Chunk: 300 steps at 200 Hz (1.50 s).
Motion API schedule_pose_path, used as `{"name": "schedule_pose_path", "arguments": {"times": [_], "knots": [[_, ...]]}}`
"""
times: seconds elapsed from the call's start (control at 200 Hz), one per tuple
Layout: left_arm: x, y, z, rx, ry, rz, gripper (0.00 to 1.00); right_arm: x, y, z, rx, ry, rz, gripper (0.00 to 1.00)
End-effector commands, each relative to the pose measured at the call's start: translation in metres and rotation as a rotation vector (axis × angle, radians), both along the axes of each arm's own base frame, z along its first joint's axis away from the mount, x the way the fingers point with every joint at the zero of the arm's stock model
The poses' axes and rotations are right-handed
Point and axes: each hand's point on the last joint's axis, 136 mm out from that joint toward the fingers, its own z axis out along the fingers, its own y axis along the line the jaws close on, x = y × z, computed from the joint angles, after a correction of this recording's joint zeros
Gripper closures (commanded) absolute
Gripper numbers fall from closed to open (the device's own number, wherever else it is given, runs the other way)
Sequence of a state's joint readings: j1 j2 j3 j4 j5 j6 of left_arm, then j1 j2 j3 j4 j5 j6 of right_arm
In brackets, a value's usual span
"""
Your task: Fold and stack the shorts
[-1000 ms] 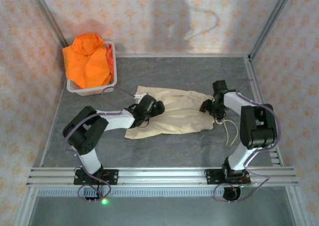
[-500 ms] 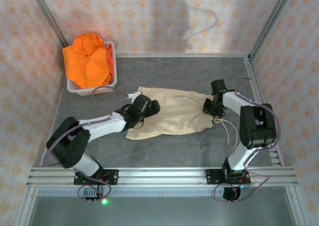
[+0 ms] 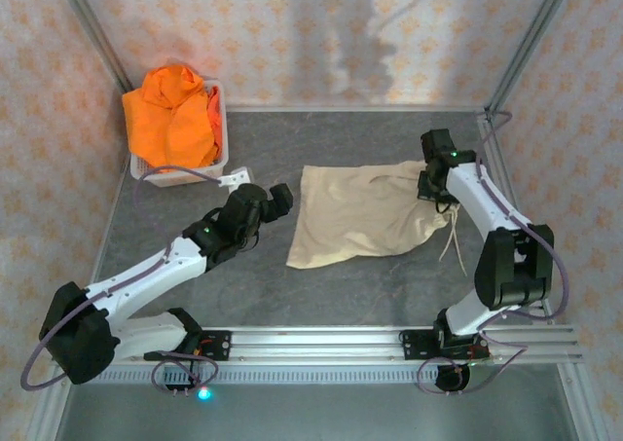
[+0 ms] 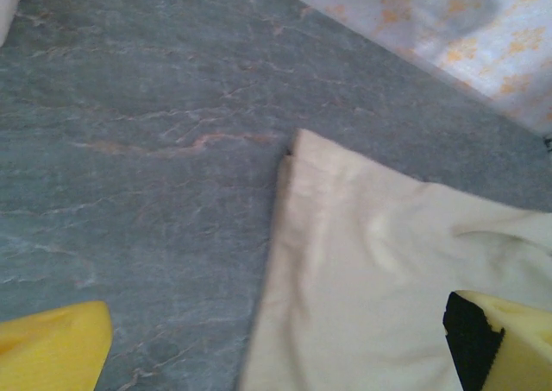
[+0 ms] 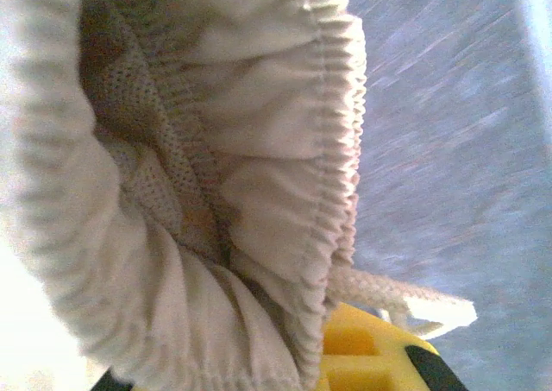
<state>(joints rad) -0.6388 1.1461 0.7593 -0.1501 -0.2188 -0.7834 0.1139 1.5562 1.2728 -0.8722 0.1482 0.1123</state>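
Up top, we see the beige shorts (image 3: 362,219) mid-table between left gripper (image 3: 279,199) and right gripper (image 3: 434,181). Left wrist: jaws apart, empty, near the hem corner (image 4: 295,142). Right wrist: jaws seemingly clamped on the waistband (image 5: 332,149); limp, light cloth, best held by corners.

Left arm (image 3: 146,275), right arm (image 3: 492,202): white links, black joints, looping purple cables; yellow jaws, black pads.

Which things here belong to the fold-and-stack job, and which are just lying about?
Job:
- beige shorts, spread on the table
- their drawstring
- orange shorts, heaped in the basket

Lying about:
- the white mesh basket itself
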Motion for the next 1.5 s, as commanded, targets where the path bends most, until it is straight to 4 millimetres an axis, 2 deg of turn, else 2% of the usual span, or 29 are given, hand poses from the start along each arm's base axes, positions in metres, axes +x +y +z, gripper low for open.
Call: {"name": "schedule_pose_path", "arguments": {"times": [0.0, 0.07, 0.18, 0.295, 0.495, 0.646, 0.776, 0.856, 0.896, 0.961, 1.016, 1.051, 1.096, 1.181, 1.216, 1.261, 1.321, 1.416, 1.496], "knots": [[-0.008, 0.018, -0.012, 0.059, 0.028, 0.040, 0.00, -0.017, -0.041, 0.048, -0.295, 0.049, -0.001, 1.00], [-0.009, 0.018, -0.013, 0.054, 0.029, 0.041, 0.00, -0.015, -0.047, 0.067, -0.367, 0.044, 0.007, 1.00], [-0.011, 0.020, -0.015, 0.057, 0.032, 0.044, 0.00, -0.007, -0.043, 0.089, -0.453, 0.037, 0.034, 1.00], [-0.012, 0.022, -0.018, 0.057, 0.039, 0.049, 0.00, 0.002, -0.028, 0.095, -0.519, 0.058, 0.079, 1.00], [-0.014, 0.022, -0.025, 0.056, 0.052, 0.052, 0.00, 0.018, 0.014, 0.080, -0.563, 0.101, 0.151, 1.00], [-0.015, 0.023, -0.027, 0.060, 0.055, 0.055, 0.00, 0.026, 0.052, 0.060, -0.547, 0.118, 0.204, 1.00], [-0.015, 0.022, -0.030, 0.059, 0.060, 0.052, 0.00, 0.029, 0.087, 0.038, -0.515, 0.136, 0.241, 0.95], [-0.014, 0.022, -0.032, 0.057, 0.063, 0.054, 0.00, 0.026, 0.115, 0.015, -0.436, 0.170, 0.274, 0.87], [-0.014, 0.022, -0.033, 0.055, 0.063, 0.054, 0.00, 0.024, 0.132, 0.002, -0.370, 0.184, 0.297, 0.78], [-0.014, 0.021, -0.034, 0.052, 0.064, 0.053, 0.00, 0.018, 0.168, -0.018, -0.186, 0.216, 0.347, 0.64], [-0.013, 0.020, -0.034, 0.048, 0.063, 0.051, 0.00, 0.014, 0.201, -0.021, 0.007, 0.216, 0.373, 0.58], [-0.013, 0.020, -0.034, 0.049, 0.064, 0.050, 0.00, 0.011, 0.222, -0.015, 0.138, 0.196, 0.390, 0.53], [-0.013, 0.020, -0.034, 0.046, 0.062, 0.050, 0.00, 0.009, 0.246, 0.000, 0.293, 0.153, 0.423, 0.38], [-0.013, 0.019, -0.030, 0.034, 0.050, 0.049, 0.00, 0.003, 0.275, 0.044, 0.542, 0.031, 0.486, 0.14], [-0.013, 0.019, -0.029, 0.032, 0.047, 0.047, 0.00, 0.000, 0.277, 0.061, 0.613, -0.020, 0.501, 0.07], [-0.013, 0.019, -0.028, 0.029, 0.043, 0.046, 0.00, 0.000, 0.270, 0.078, 0.665, -0.087, 0.493, 0.00], [-0.012, 0.018, -0.027, 0.025, 0.040, 0.043, 0.00, 0.005, 0.249, 0.088, 0.686, -0.159, 0.446, 0.01], [-0.011, 0.015, -0.027, 0.013, 0.038, 0.034, 0.00, 0.018, 0.210, 0.075, 0.685, -0.180, 0.317, 0.00], [-0.011, 0.012, -0.026, 0.002, 0.039, 0.027, 0.00, 0.028, 0.196, 0.056, 0.754, -0.146, 0.241, 0.01]]}}
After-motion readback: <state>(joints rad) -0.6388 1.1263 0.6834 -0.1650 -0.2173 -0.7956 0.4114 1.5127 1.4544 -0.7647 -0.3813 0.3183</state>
